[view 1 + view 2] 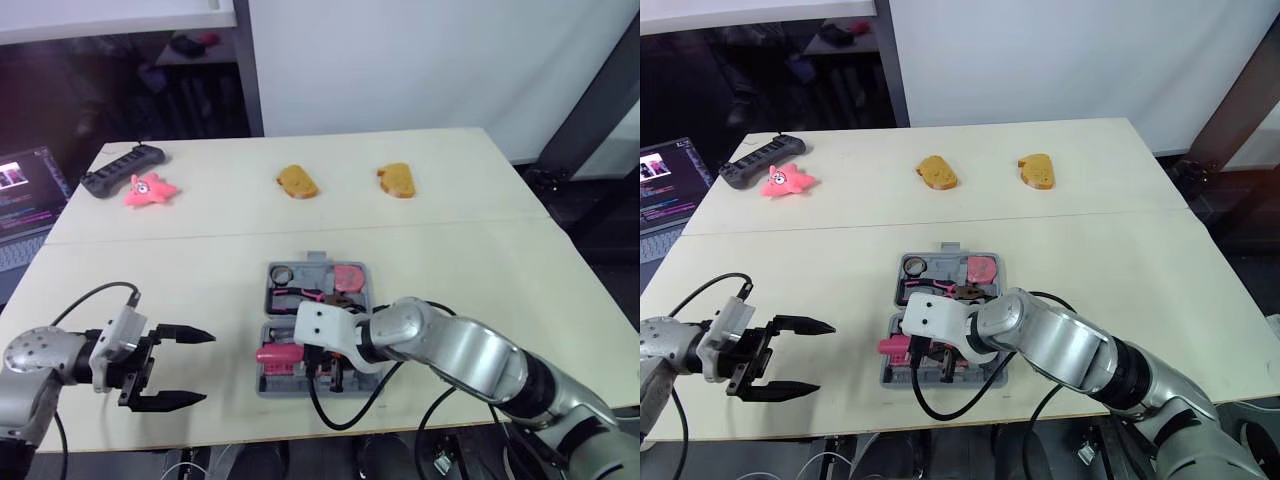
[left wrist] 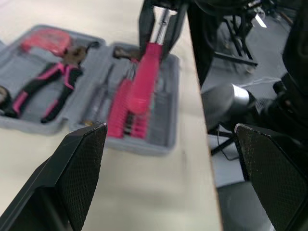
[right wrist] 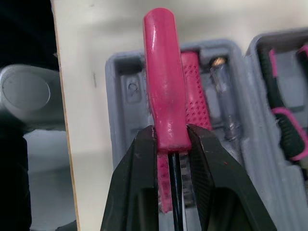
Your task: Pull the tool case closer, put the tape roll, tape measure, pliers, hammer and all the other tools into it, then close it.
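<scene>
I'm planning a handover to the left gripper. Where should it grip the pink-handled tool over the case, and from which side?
Probably the free end of the pink handle, coming from the robot's left. The right gripper pinches it where handle meets shaft, over the case, so the smooth rounded end sticks out bare toward the open left gripper.

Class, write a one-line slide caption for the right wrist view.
Right gripper clamps a pink-handled tool over the open grey tool case.
</scene>
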